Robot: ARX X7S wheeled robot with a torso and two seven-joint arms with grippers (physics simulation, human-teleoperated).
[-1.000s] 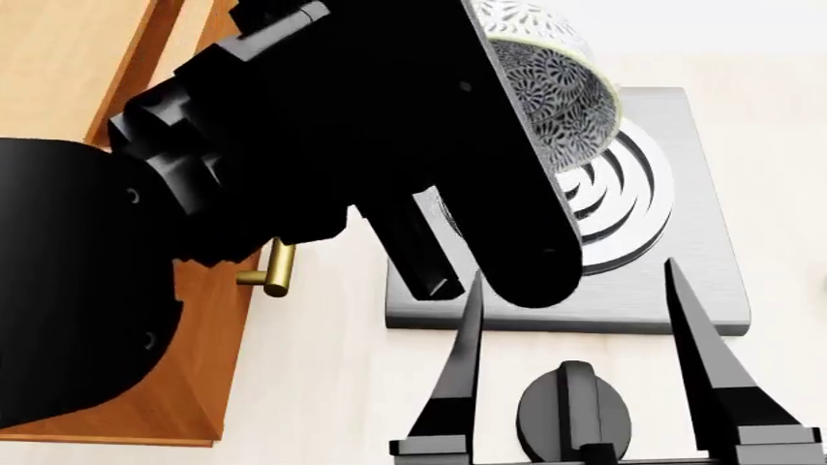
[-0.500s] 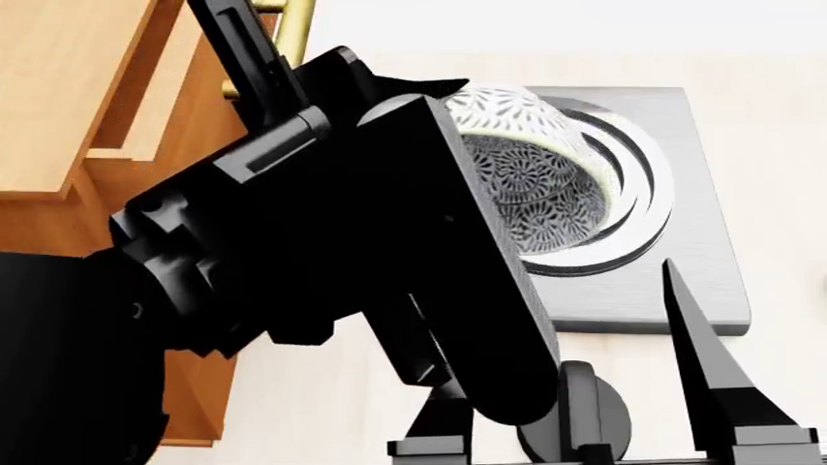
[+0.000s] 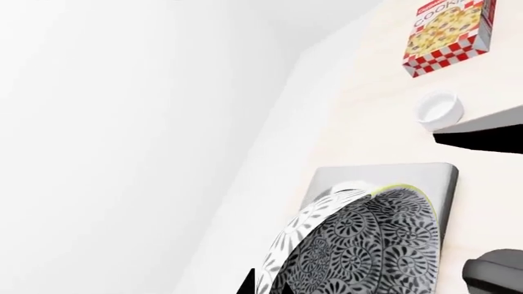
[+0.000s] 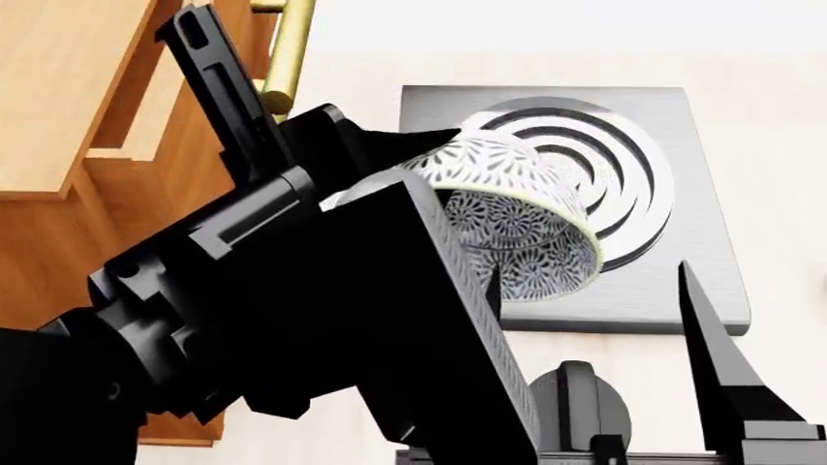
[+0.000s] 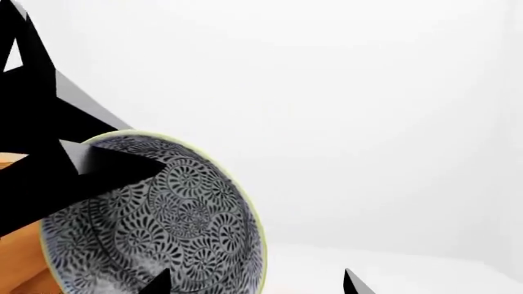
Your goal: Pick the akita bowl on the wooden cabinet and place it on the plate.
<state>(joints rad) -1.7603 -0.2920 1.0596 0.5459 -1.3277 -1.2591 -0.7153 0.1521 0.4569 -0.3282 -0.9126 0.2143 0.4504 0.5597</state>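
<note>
Bowl point(image 4: 517, 208) tilted in clenched left gripper point(image 4: 433, 170) above stove; cookie box point(image 3: 449, 35) only in left wrist view; right gripper point(image 4: 588, 329) spread, empty.

I am reading only "COOKI", partly cut off, on a red-and-white checkered cardboard box point(image 3: 449, 35).

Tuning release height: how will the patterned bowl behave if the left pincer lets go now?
The patterned bowl looks rigid, probably ceramic, so a drop could chip it. It is tilted on its side above the stove, so its round wall would likely rock or roll before settling.
</note>
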